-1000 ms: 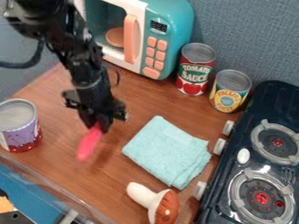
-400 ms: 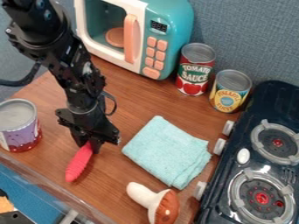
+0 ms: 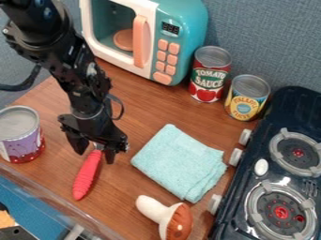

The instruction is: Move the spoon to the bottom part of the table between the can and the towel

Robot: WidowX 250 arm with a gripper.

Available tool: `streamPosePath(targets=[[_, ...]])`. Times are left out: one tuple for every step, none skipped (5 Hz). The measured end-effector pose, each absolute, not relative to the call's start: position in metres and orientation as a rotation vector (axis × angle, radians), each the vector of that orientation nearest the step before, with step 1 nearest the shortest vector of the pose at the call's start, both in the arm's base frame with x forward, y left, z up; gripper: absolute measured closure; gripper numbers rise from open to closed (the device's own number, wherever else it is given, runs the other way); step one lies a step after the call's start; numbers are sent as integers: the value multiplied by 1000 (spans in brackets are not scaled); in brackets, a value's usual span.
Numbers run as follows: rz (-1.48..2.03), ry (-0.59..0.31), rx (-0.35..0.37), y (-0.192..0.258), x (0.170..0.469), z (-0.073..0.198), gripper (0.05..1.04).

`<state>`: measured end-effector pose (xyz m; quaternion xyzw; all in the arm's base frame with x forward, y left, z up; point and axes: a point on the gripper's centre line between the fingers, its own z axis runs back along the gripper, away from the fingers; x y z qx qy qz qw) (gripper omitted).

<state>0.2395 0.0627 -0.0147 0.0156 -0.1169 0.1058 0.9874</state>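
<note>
Your gripper (image 3: pixel 95 156) hangs over the table (image 3: pixel 150 112) with its fingers apart, and the red-handled spoon (image 3: pixel 87 176) slopes out from between them toward seven o'clock. From that handle, you have the purple can (image 3: pixel 22 145) at ten, the folded towel (image 3: pixel 180 161) at three, the toy mushroom (image 3: pixel 166 215) at four. From the towel, you see a red can (image 3: pixel 209 77) at twelve, a yellow can (image 3: pixel 246 101) at one, the stove (image 3: pixel 263 140) at three

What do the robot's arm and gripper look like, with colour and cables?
The jointed robot arm is black, with pale screw-like spots. Its black gripper has two thick fingers. A thin black cable loops beside it; a thicker one curves at picture left.
</note>
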Motion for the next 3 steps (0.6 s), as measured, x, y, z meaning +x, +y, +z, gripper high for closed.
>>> streamPosePath(targets=[[203,-246,19,60,237,-7,79],[194,-284,-13,56,237,15,83],[238,-346,-76,61,238,51,83]])
